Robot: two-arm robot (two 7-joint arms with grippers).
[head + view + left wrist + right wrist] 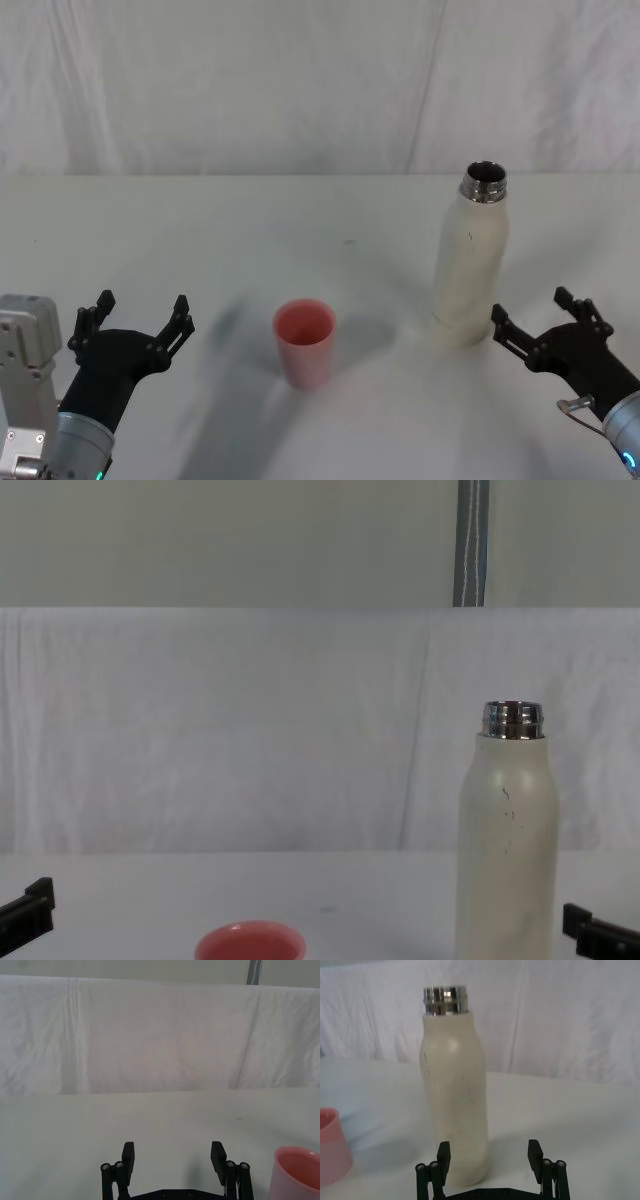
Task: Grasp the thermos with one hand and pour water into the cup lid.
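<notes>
1. A white table (300,215) is seen spanning the whole foreground, its surface plain and lightly shadowed.
2. A white cloth backdrop (250,730), creased and wrinkled, is hung directly behind the table's far edge.
3. A pale wall (230,540) is seen above the cloth.
4. A grey vertical pole (472,542) is seen rising above the cloth, toward the right.
</notes>
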